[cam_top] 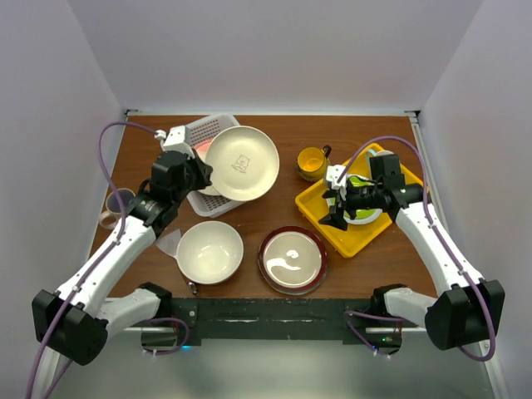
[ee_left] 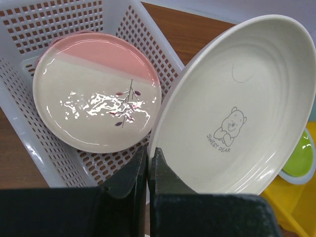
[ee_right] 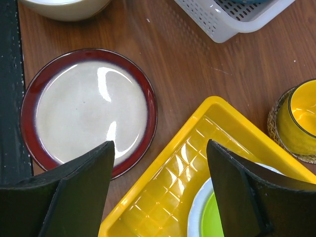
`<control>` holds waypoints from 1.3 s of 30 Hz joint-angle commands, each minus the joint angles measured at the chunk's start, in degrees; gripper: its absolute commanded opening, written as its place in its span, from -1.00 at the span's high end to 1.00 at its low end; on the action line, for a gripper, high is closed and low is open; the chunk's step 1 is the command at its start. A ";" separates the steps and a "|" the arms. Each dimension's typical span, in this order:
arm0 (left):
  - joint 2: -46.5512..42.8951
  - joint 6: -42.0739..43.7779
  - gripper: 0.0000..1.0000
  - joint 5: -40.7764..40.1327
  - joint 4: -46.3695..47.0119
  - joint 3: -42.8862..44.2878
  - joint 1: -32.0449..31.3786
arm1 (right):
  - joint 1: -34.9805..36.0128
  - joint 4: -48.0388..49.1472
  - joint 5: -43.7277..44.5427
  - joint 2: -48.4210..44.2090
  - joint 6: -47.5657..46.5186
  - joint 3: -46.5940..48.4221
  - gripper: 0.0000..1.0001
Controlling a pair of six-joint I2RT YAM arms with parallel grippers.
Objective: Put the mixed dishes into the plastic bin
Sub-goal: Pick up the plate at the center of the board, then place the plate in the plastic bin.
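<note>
While the left pincer [ee_left: 148,153] gripped a tilted cream bear plate [ee_left: 237,94] by its rim over the plastic bin [ee_left: 74,15], the right pincer [ee_right: 160,144] gaped empty. Levelling it before release seemed wise, given the cream-pink plate [ee_left: 94,94] inside.

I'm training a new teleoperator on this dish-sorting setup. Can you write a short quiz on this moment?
1. True or false: the right gripper is shut.
2. Which dish already lies in the plastic bin? A) cream-pink plate B) dark red-rimmed bowl C) yellow mug
3. Fill in: the left gripper holds the cream bear plate by its ____.

Key: 1 false, its jaws stand open; 2 A; 3 rim.
</note>
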 commanded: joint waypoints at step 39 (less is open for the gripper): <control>15.22 -12.75 1.00 11.14 3.41 6.35 19.19 | -0.30 1.53 -1.12 -1.02 -0.54 -0.72 -0.61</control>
